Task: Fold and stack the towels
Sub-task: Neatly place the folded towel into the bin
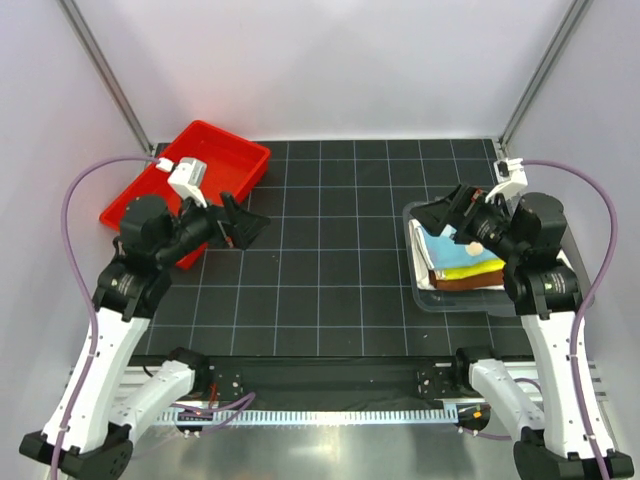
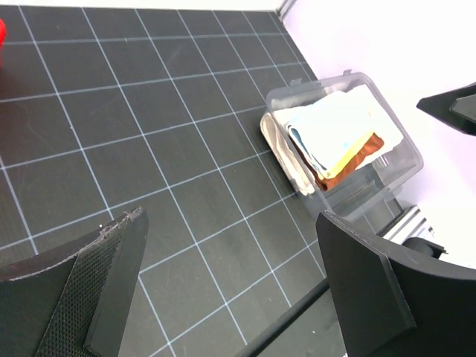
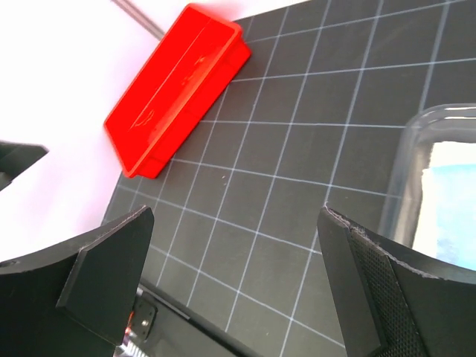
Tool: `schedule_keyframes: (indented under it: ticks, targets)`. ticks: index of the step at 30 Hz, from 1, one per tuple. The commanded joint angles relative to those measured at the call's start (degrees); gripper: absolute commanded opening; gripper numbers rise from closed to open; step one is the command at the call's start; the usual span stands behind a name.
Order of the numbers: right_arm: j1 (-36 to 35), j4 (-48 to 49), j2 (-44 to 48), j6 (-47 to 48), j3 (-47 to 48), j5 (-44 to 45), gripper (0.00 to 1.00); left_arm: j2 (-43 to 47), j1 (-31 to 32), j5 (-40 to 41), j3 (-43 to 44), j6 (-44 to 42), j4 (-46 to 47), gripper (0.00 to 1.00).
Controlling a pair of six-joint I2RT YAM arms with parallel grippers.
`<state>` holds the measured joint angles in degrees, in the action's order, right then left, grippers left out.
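we see the soft folded towels point(image 1: 462, 262) piled in a see-through plastic bin point(image 2: 297, 91) on the right side of the black tabletop with white grid lines point(image 1: 330, 260). in the pile we can pick out a white cloth towel point(image 1: 422, 250), a light-blue towel point(image 1: 452, 250), a yellow towel point(image 1: 480, 266) and a brown towel point(image 1: 468, 283) at the near edge. every towel we can see is in that bin, so we think the job is done or almost done. the left claw point(image 1: 246, 222) hangs over the left side of the tabletop, just beside the red plastic tray point(image 1: 225, 150). its two fingers are spread wide and hold nothing. it points to the right, and from its own camera the bin sits far across the grid, well apart from it. the right claw point(image 1: 443, 207) hangs over the far left corner of the bin. its fingers are spread wide too, with nothing between them. the pile lies right under it and a little toward the near side. so the right arm is much nearer to the towels than the left one. if the pile needs a pat or a push, we think the right claw would only need to dip down, while the left claw would have to cross the whole tabletop. the right arm hides part of the bin, so we cannot tell which way the pile is longest.
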<state>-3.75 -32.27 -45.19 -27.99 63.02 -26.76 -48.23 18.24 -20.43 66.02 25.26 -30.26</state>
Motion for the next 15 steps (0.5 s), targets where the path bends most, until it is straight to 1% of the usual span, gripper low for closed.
schedule_keyframes:
  ticks: [1,3,10,15]
  targets:
    - [0.0,-1.2,2.0,2.1,1.2,5.2,1.0,3.4,-0.2,1.4,-1.0,-0.2,2.4,0.99]
    - [0.0,-1.7,2.4,2.3,2.0,6.3,1.0,3.9,-0.2,1.9,-0.7,-0.6,2.1,1.0]
    - [-0.1,-2.2,1.9,1.7,2.9,5.1,1.0,4.8,-0.2,1.4,1.7,-1.2,1.3,1.0]
    - [0.1,-4.5,2.0,2.2,3.7,5.7,1.0,5.7,-0.3,1.2,1.8,-1.1,1.3,1.0]
